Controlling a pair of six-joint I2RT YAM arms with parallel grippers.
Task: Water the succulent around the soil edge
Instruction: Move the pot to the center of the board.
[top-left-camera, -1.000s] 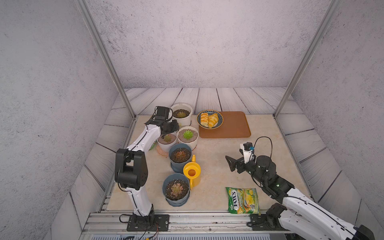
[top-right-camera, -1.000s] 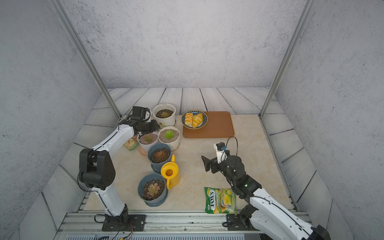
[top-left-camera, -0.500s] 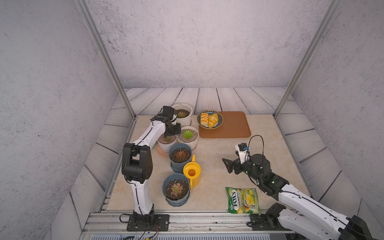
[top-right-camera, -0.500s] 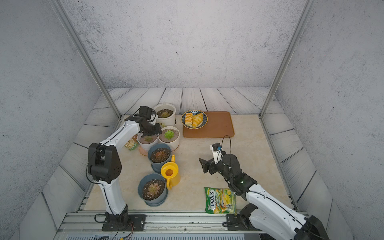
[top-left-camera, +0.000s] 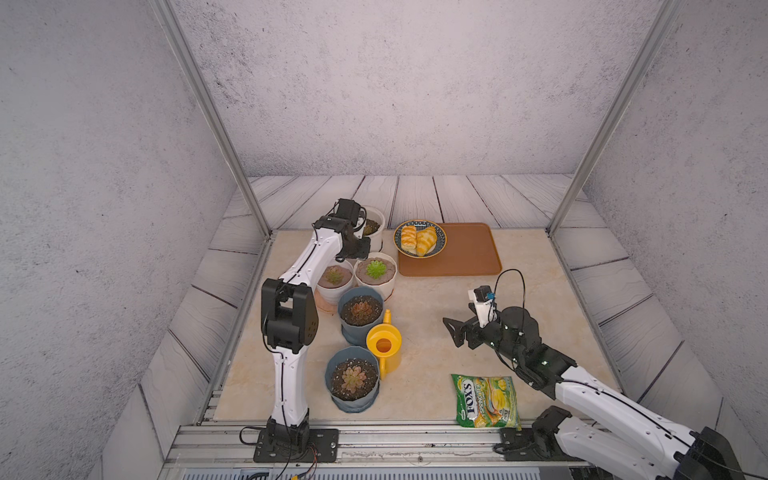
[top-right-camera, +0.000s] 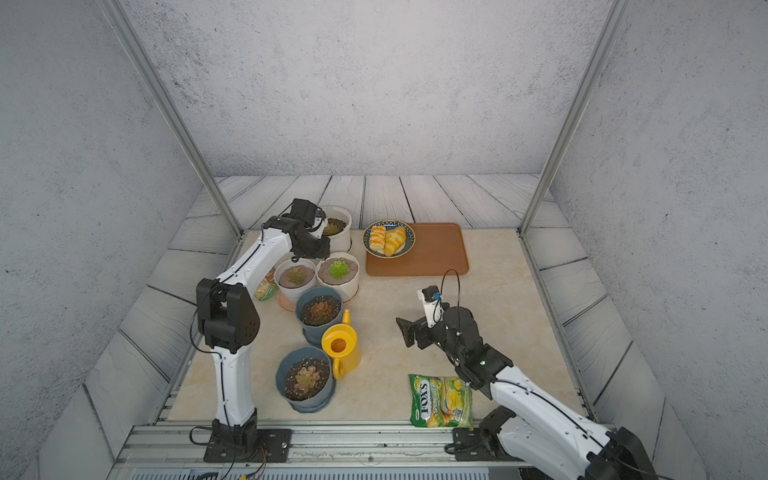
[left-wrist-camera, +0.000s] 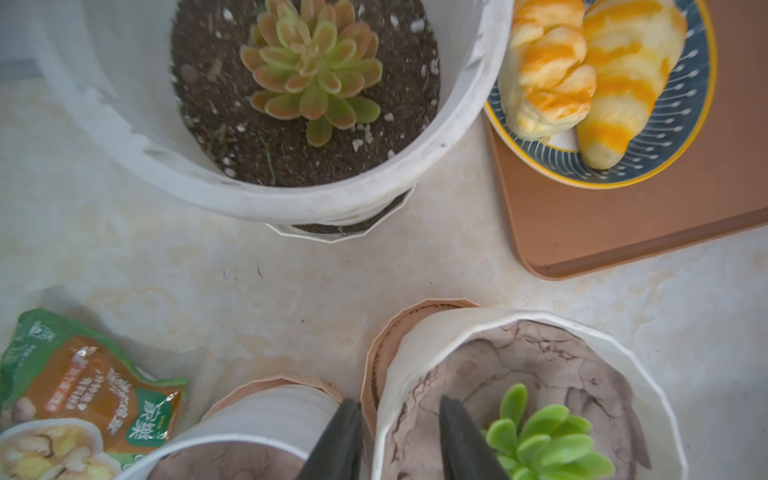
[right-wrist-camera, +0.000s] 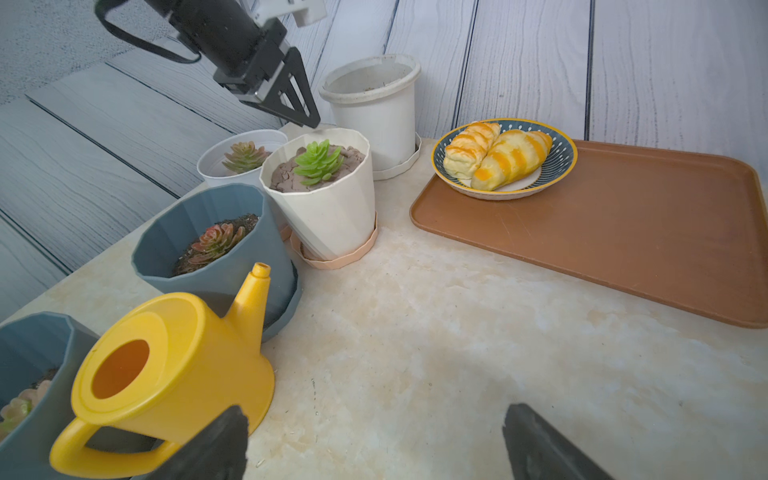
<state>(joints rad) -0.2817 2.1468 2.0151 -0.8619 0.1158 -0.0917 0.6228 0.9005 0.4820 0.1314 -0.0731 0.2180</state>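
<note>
Yellow watering can (top-left-camera: 384, 345) stands untouched near the tabletop's (top-left-camera: 436, 299) front edge, between two blue pots (top-left-camera: 353, 332). It has been neared by the right gripper (top-left-camera: 452, 332), spread wide and empty, so a grasp is expected. The left gripper (left-wrist-camera: 397, 424), half-spread and empty, has been swung over the green succulent (right-wrist-camera: 318, 162).

Upright watering can (top-right-camera: 341, 350) (yellow, unheld)

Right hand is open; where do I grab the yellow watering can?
Probably the handle loop of the watering can, on its near side opposite the spout. Bring the right hand in from the robot's right; blue pots crowd the other side.
</note>
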